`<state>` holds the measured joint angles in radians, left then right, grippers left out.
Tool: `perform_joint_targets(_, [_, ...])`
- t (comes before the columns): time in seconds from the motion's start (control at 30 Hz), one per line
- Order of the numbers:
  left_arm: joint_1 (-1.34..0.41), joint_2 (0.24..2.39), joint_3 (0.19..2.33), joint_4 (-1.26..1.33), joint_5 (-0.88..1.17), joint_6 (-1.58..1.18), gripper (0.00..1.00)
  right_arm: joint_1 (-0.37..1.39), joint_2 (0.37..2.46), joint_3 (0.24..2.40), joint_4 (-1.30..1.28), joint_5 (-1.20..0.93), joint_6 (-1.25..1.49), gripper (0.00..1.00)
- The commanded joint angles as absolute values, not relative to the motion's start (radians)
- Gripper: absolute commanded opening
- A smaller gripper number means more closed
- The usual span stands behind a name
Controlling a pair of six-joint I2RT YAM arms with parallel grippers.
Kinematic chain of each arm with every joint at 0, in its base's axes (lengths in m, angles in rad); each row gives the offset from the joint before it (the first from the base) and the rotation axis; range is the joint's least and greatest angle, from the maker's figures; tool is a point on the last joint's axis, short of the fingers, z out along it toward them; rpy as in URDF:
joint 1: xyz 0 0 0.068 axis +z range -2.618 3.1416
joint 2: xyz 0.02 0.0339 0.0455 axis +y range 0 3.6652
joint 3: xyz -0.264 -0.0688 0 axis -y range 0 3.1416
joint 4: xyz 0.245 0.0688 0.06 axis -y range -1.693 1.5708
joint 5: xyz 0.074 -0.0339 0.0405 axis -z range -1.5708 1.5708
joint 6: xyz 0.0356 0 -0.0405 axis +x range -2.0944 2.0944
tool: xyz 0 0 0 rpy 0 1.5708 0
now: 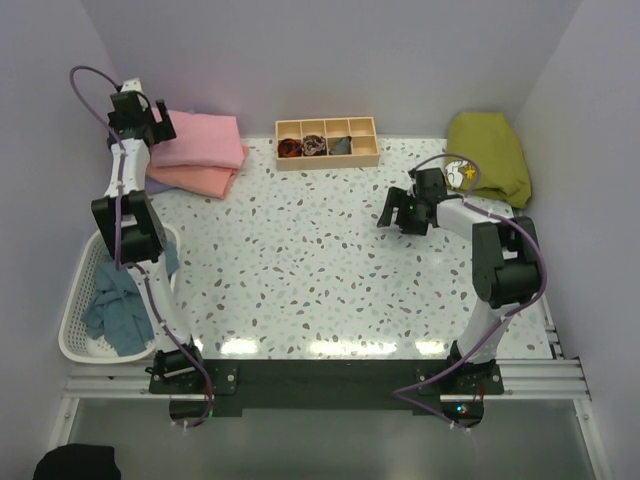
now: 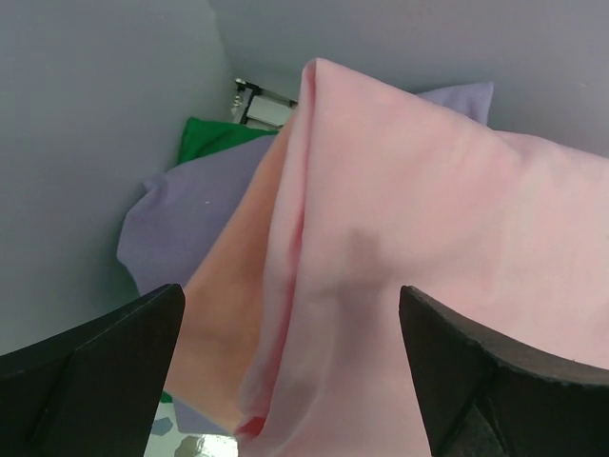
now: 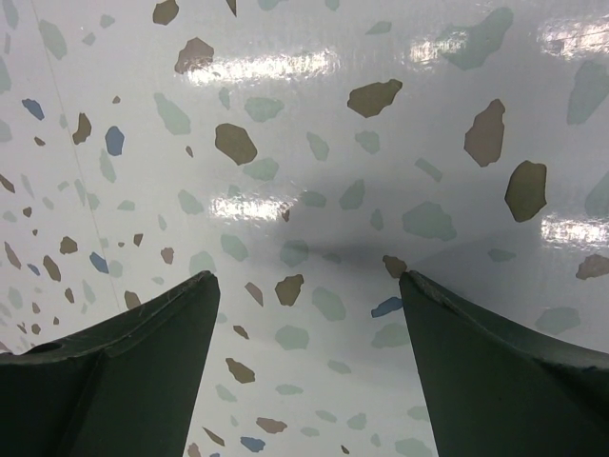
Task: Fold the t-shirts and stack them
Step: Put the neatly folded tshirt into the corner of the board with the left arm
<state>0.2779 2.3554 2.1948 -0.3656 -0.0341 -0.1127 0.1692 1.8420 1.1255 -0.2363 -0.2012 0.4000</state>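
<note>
A stack of folded t-shirts lies at the back left of the table: a light pink t-shirt (image 1: 200, 138) on top, a salmon-coral t-shirt (image 1: 200, 180) under it, a lavender t-shirt (image 1: 158, 184) under that and a green one at the bottom. My left gripper (image 1: 160, 125) hovers open over the stack's left end. In the left wrist view the light pink t-shirt (image 2: 428, 248), the salmon-coral t-shirt (image 2: 238, 314) and the lavender t-shirt (image 2: 190, 209) fill the frame between the open fingers (image 2: 86, 381). A teal-blue t-shirt (image 1: 120, 305) lies crumpled in the white basket (image 1: 75, 330). My right gripper (image 1: 392, 212) is open and empty above bare table (image 3: 304, 238).
A compartmented wooden tray (image 1: 327, 141) with small dark items stands at the back centre. An olive-green cloth (image 1: 490, 155) lies at the back right with a white and yellow print on it. Grey walls close in on three sides.
</note>
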Motion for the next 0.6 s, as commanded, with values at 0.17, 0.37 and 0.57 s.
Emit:
perform_joint_targets(0.17, [0.18, 1.857, 1.92, -0.213, -0.158, -0.127, 1.0, 0.17, 1.751, 1.045, -0.27, -0.17, 0.377, 0.82])
perform_joint_targets(0.37, [0.01, 1.557, 1.654, -0.126, -0.113, -0.159, 1.0, 0.172, 1.678, 1.022, -0.265, -0.175, 0.385, 0.82])
perform_joint_targets(0.57, [-0.256, 1.293, 1.224, 0.041, -0.13, -0.184, 1.0, 0.231, 1.55, 1.055, -0.261, -0.056, 0.338, 0.9])
